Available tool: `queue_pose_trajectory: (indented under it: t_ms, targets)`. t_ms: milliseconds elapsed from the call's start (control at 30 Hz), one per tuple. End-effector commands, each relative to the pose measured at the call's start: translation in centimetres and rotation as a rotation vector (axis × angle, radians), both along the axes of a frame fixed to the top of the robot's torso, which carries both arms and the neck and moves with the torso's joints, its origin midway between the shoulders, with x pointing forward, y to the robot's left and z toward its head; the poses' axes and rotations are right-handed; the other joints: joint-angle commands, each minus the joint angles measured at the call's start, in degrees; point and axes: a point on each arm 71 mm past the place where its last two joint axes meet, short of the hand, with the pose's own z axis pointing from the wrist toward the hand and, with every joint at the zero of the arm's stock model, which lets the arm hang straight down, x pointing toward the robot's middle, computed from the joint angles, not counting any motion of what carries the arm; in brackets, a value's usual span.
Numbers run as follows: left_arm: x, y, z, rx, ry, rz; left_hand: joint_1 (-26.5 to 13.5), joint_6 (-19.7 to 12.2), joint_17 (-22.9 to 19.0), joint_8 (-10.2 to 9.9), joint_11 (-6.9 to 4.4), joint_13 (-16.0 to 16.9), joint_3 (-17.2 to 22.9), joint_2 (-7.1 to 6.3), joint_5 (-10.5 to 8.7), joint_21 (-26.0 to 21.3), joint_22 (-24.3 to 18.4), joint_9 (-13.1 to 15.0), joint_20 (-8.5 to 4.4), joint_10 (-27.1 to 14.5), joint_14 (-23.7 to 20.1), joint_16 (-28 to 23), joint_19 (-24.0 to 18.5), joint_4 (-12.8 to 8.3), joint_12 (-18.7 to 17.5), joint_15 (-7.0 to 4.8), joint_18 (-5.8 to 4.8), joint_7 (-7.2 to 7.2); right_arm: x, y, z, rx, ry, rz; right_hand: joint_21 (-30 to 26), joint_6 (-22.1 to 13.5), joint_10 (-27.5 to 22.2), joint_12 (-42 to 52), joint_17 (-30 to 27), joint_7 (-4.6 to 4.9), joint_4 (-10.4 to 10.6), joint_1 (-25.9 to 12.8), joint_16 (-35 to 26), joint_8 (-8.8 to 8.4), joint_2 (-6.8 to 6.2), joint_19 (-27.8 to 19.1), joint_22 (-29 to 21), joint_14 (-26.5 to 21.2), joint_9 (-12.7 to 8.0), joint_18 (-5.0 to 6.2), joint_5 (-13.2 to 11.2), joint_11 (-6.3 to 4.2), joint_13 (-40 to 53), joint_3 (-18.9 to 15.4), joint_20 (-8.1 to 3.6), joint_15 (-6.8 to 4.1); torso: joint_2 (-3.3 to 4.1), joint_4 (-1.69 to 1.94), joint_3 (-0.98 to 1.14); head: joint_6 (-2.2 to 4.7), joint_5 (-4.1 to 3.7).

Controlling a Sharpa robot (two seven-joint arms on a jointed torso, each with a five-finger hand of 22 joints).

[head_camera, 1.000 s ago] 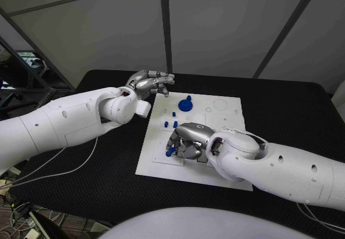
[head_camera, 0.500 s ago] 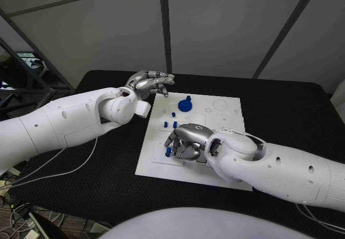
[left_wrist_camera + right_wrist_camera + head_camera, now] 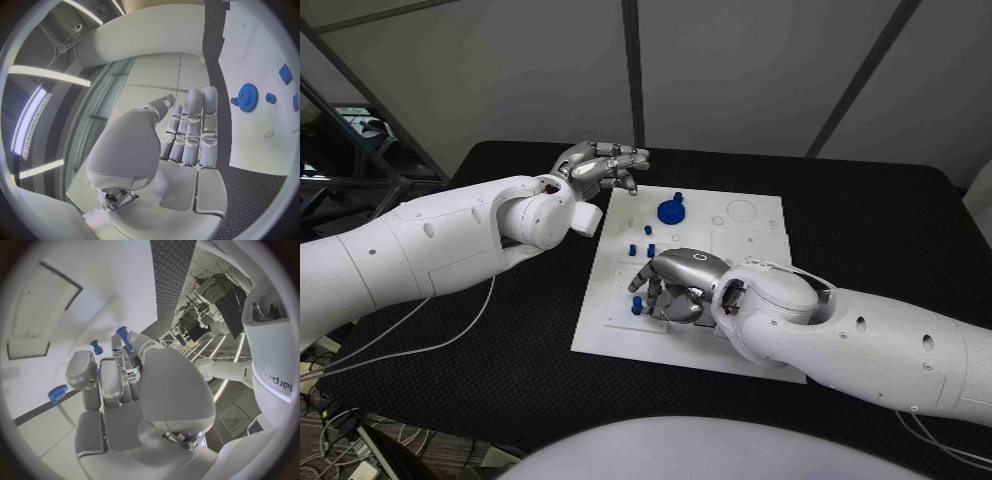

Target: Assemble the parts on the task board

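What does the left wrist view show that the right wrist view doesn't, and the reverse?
Left wrist view, not the right: the left hand, fingers straight and empty, off the board's edge; a toothed blue gear seen face-on, with a blue block beyond it.
Right wrist view, not the left: the right hand over the board, a blue peg at its fingertips; whether it is held is unclear.
Both: the white task board and the black table.

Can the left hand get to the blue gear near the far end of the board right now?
Probably yes. The left hand hangs empty just beside the blue gear, nothing between them; the right hand works nearer on the board.
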Motion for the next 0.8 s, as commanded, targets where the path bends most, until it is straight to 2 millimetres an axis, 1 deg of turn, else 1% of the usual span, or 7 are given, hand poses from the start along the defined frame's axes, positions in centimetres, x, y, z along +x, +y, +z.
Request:
queue_pose_trajectory:
  t_ms: [33, 267, 400, 500, 600, 733, 800]
  targets:
    - [0.0, 0.0, 0.2, -0.004, -0.005, -0.010, 0.20, -0.22, -0.07, 0.29, 0.02, -0.09, -0.44, 0.54, -0.11, -0.31, -0.07, -0.01, -0.11, -0.37, -0.45, -0.27, -0.44, -0.06, 0.31, 0.08, -1.05, 0.01, -0.2, -0.4, 0.7, 0.077, -0.028, -0.016, -0.27, -0.41, 0.32, -0.09, -0.02, 0.15, -0.08, -0.11, 0.24, 0.02, -0.41, -0.21, 0.02, 1.27, 0.10, -0.69, 0.17, -0.43, 0.19, -0.51, -0.18, -0.50, 0.00, -0.06, 0.09, 0.16, -0.09]
    - [0.0, 0.2, 0.1, -0.001, -0.005, -0.005, 0.20, -0.22, -0.07, 0.29, 0.02, -0.09, -0.44, 0.54, -0.11, -0.31, -0.07, -0.01, -0.11, -0.37, -0.45, -0.27, -0.44, -0.06, 0.31, 0.08, -1.05, 0.01, -0.9, -3.6, 2.0, 0.217, -0.020, -0.073, -0.82, 1.87, 1.79, 0.53, -1.13, 0.58, -0.31, 0.13, -0.45, 1.02, -0.48, -0.65, -0.64, 1.02, 0.58, -0.56, 0.60, -0.35, 0.99, -1.10, -0.32, -0.53, -0.20, -0.23, 0.06, 0.63, -1.04]
    - [0.0, 0.4, 0.1, 0.001, -0.003, -0.002, 0.20, -0.22, -0.07, 0.29, 0.02, -0.09, -0.44, 0.54, -0.11, -0.31, -0.07, -0.01, -0.11, -0.37, -0.45, -0.27, -0.44, -0.06, 0.31, 0.08, -1.05, 0.01, -0.4, -6.9, 2.6, 0.266, 0.067, -0.183, -2.40, 4.73, 2.92, 1.37, -3.10, 1.63, 1.02, -1.81, -1.85, 2.26, -0.95, -2.01, -2.51, 0.51, 1.05, -0.22, 0.61, 0.67, 1.79, -2.73, 0.16, 0.27, -0.40, -0.56, 0.04, 1.11, -2.30]
    - [0.0, 0.5, 0.0, 0.004, -0.002, 0.000, 0.20, -0.22, -0.07, 0.29, 0.02, -0.09, -0.44, 0.54, -0.11, -0.31, -0.07, -0.01, -0.11, -0.37, -0.45, -0.27, -0.44, -0.06, 0.31, 0.08, -1.05, 0.01, -0.1, -9.8, 2.8, 0.278, 0.134, -0.280, -1.94, 7.57, 5.89, 4.23, -2.15, 0.97, 2.13, -3.42, -1.13, 3.94, -1.16, -1.42, -1.86, 0.85, 1.58, -0.27, 1.07, 0.05, 3.68, -4.46, 0.24, -0.07, -0.53, -0.86, 0.05, 1.67, -3.60]
    - [-0.2, 0.7, 0.0, 0.007, 0.001, 0.002, 0.20, -0.22, -0.07, 0.29, 0.02, -0.09, -0.44, 0.54, -0.11, -0.31, -0.07, -0.01, -0.11, -0.37, -0.45, -0.27, -0.44, -0.06, 0.31, 0.08, -1.05, 0.01, 0.0, -13.2, 2.8, 0.258, 0.162, -0.366, 0.97, 10.55, 9.51, 14.39, 3.09, -0.59, 3.26, -5.42, 2.88, 6.56, -1.66, 1.64, 1.74, 2.37, 2.44, -1.07, 7.49, -2.04, 12.07, -8.37, -1.21, -1.55, -0.71, -1.48, 0.04, 1.94, -4.71]
    - [-0.3, 0.8, -0.1, 0.009, 0.001, 0.004, 0.17, -0.27, -0.12, 0.34, 0.03, -0.10, -0.48, 0.59, -0.11, -0.34, -0.09, -0.01, -0.09, -0.43, -0.48, -0.26, -0.46, -0.02, 0.38, 0.10, -1.05, 0.02, 0.0, -16.2, 2.9, 0.207, 0.133, -0.436, 3.34, 10.88, 11.26, 44.70, 10.70, -1.63, 4.40, -6.09, 8.25, 8.58, -0.67, 4.06, 4.77, 3.40, 3.50, -1.91, 9.66, -2.46, 43.93, -12.53, -1.78, -2.18, -0.86, -2.04, 0.08, 1.91, -6.36]
    - [-0.3, 0.9, -0.1, 0.015, 0.000, 0.007, 0.15, -0.31, -0.16, 0.39, 0.04, -0.11, -0.51, 0.63, -0.11, -0.36, -0.10, -0.01, -0.08, -0.47, -0.50, -0.25, -0.47, 0.00, 0.44, 0.11, -1.05, 0.03, 0.0, -17.3, 2.9, 0.191, 0.120, -0.468, 4.19, 10.57, 11.11, 52.97, 13.26, -1.69, 5.36, -6.43, 9.98, 9.59, -0.05, 4.85, 5.89, 3.64, 4.19, -2.16, 11.32, -2.43, 53.06, -14.78, -1.74, -2.05, -0.87, -2.34, 0.20, 1.95, -7.04]
